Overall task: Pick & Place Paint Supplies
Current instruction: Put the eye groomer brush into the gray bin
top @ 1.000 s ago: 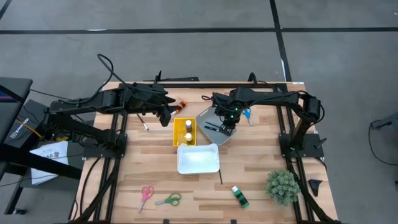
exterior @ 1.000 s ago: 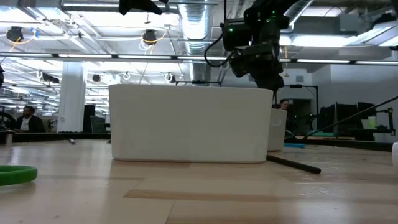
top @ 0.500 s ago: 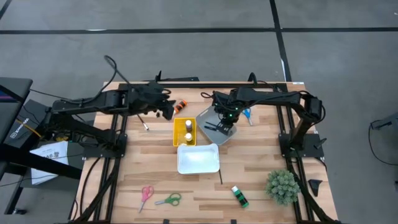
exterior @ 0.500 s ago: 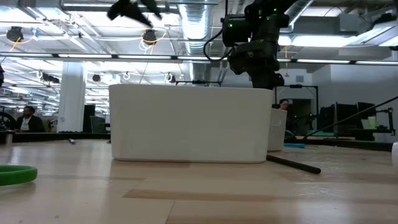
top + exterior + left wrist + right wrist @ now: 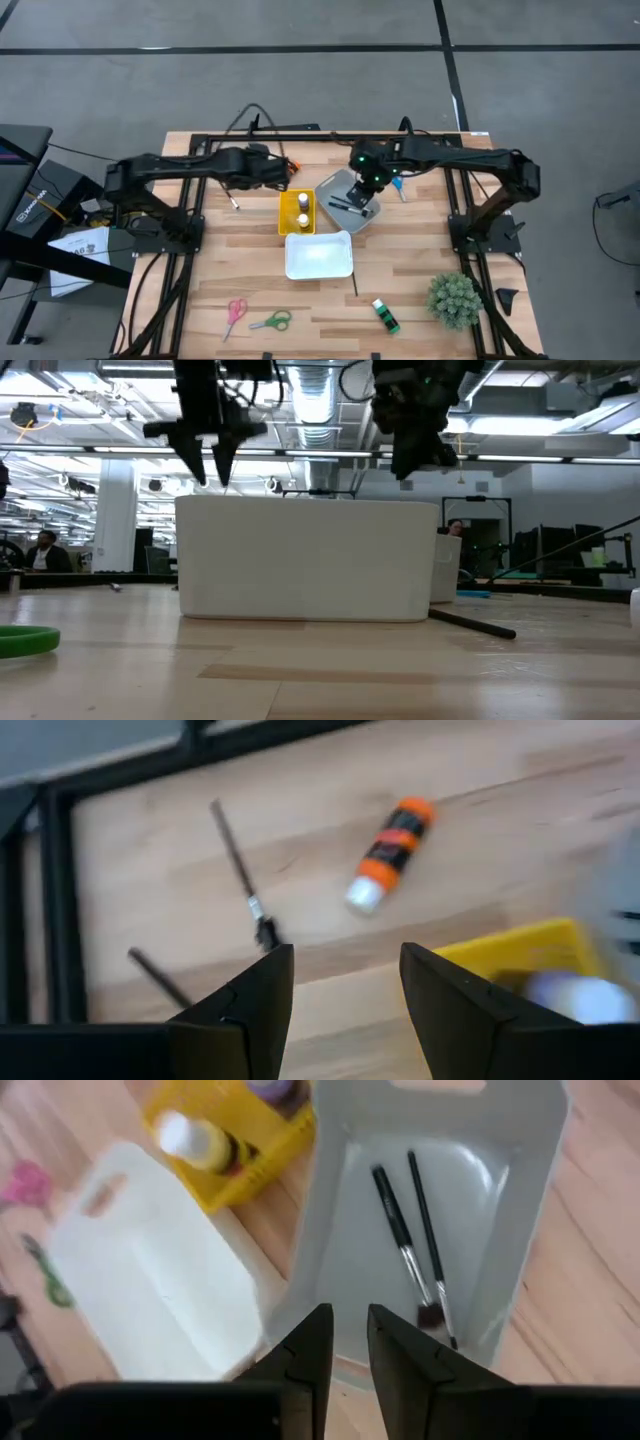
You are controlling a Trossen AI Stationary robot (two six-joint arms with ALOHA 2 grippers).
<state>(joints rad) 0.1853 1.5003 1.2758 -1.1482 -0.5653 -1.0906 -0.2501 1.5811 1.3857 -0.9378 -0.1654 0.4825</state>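
- A light wooden bench (image 5: 410, 290) seen from above, with a black frame along its edges.
- Near the centre: a yellow bin (image 5: 296, 212), a white bin (image 5: 318, 256) and a grey tray (image 5: 342, 203), close together.
- Near the far edge: an orange paint bottle (image 5: 390, 851) and a thin dark paintbrush (image 5: 240, 875).
- Along the near edge: pink scissors (image 5: 234, 313), green scissors (image 5: 271, 321), a green paint bottle (image 5: 385, 315) and a fuzzy green plant (image 5: 454, 299).

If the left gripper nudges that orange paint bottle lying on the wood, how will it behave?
The orange paint bottle lies on its side on bare wood, round-bodied, so it would probably roll. It looks small, likely light and easily knocked away. The left gripper stands open above it.
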